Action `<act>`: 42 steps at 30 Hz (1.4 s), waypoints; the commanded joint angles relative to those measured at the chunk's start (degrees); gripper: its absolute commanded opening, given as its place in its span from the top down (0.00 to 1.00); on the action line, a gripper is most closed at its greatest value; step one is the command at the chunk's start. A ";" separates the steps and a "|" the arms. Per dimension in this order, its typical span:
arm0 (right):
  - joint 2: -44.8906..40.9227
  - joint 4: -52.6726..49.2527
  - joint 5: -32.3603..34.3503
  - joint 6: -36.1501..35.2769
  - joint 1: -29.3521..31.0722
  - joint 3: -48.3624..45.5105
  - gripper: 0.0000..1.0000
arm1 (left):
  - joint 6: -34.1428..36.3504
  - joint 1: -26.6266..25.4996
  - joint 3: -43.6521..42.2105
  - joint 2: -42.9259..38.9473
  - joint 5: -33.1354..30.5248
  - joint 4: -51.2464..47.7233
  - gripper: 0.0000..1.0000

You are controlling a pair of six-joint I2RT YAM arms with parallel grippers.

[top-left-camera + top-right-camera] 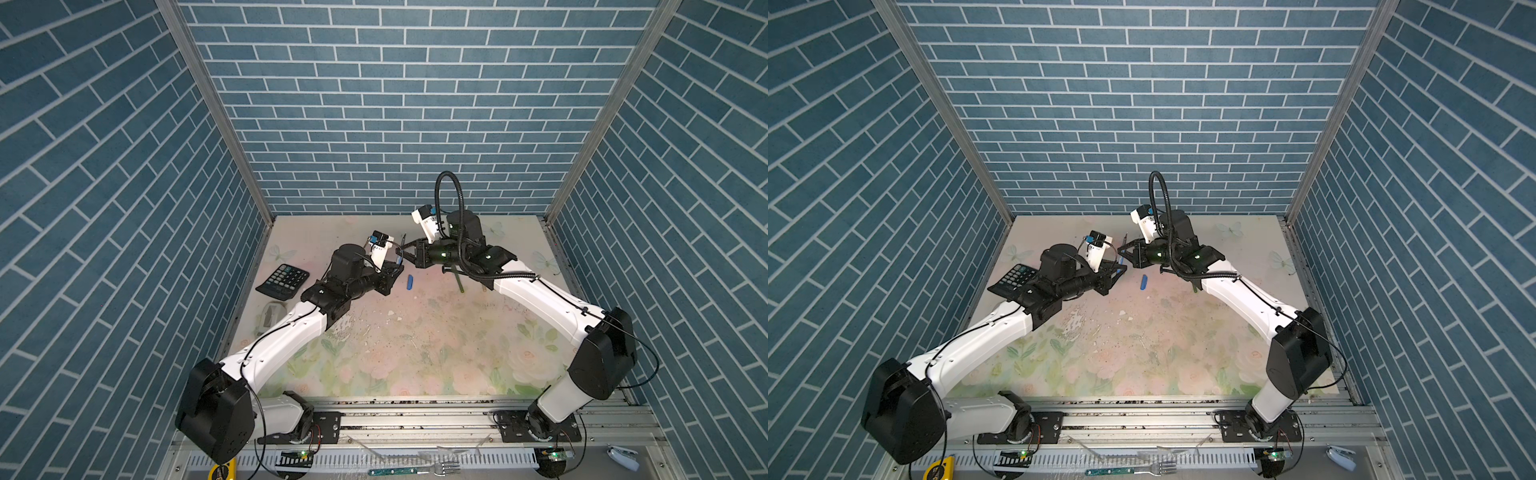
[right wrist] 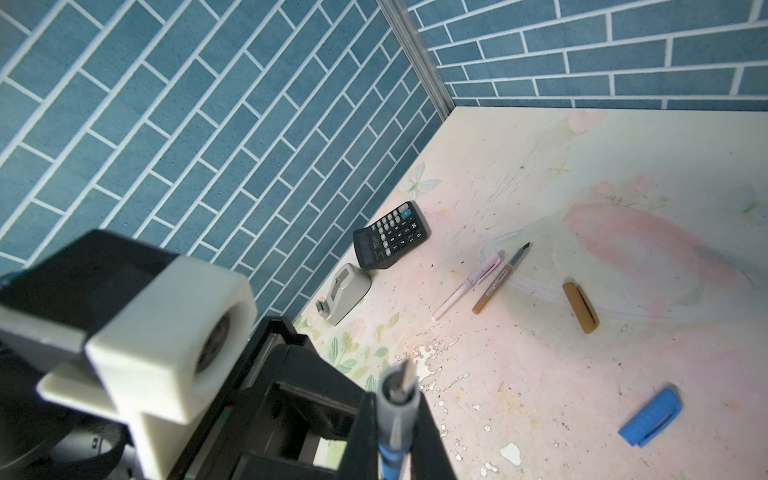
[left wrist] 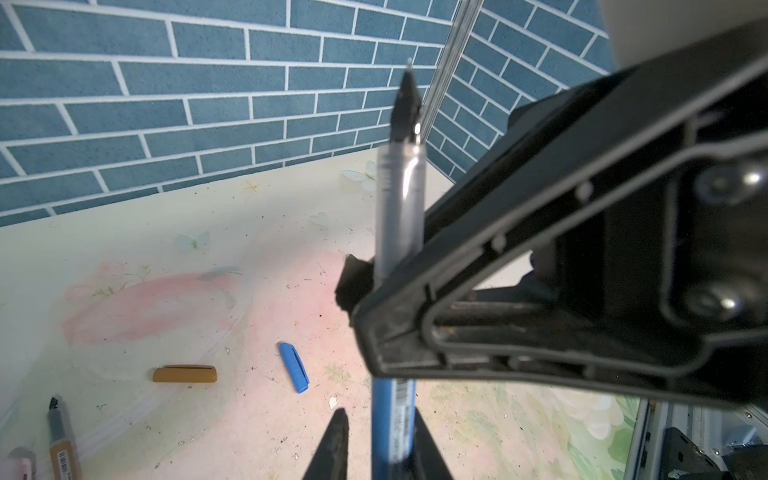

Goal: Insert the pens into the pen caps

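**Blue pen may slip between grippers**

The right gripper (image 2: 395, 419) is clamped on the upright blue pen (image 3: 401, 199). The left gripper (image 3: 379, 419) flanks its barrel just below, grip unclear. Uneven pulling could tilt or drop it. The blue cap (image 3: 294, 368) lies on the table beneath both.

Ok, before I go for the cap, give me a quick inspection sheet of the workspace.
Surface: floral mat, scuffed and flaking near the middle.
Job's things: blue pen upright between both grippers; blue cap and gold cap lying loose; gold pen uncapped beside the pink pen; green pen partly under the right arm.
Clutter: calculator, grey dispenser, fork on the front ledge.
Grippers: right gripper shut on the blue pen; left gripper straddles its barrel, grip unclear.
Cables: black hose loops above the right arm.
Surroundings: blue brick walls on three sides.
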 commanded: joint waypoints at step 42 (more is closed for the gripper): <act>16.67 -20.11 21.76 4.94 -3.17 8.41 0.74 | -3.97 -0.03 -4.38 -8.78 -30.09 0.59 1.00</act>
